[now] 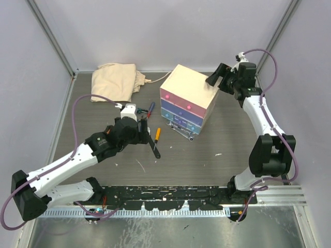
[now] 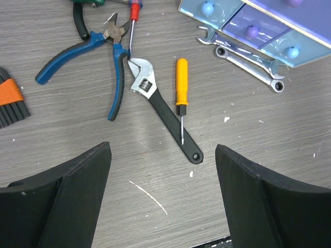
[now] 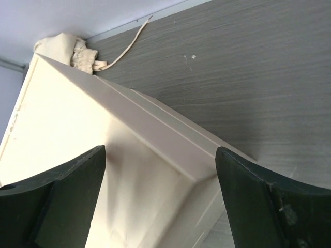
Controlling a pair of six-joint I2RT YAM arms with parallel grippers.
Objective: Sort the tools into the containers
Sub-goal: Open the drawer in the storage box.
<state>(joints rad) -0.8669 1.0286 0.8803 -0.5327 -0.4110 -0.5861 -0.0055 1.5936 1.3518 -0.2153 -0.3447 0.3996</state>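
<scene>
My left fingers (image 2: 62,201) hang spread and empty, with the orange-handled screwdriver (image 2: 181,82) at their 12 o'clock. Its tip lies across the black-handled adjustable wrench (image 2: 164,116), so I judge a pinch there could drag both or skid the wrench into the blue-handled pliers (image 2: 77,51) at 10 o'clock. My right fingers (image 3: 269,206) are spread over the cream chest (image 3: 77,134), whose drawers (image 2: 248,31) look shut, and a nudge could shift it; I can read no brand or writing.

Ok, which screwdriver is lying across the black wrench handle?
The orange-handled screwdriver: its thin shaft crosses the black handle of the adjustable wrench. The red-handled screwdriver lies beside the blue-handled pliers instead.
</scene>
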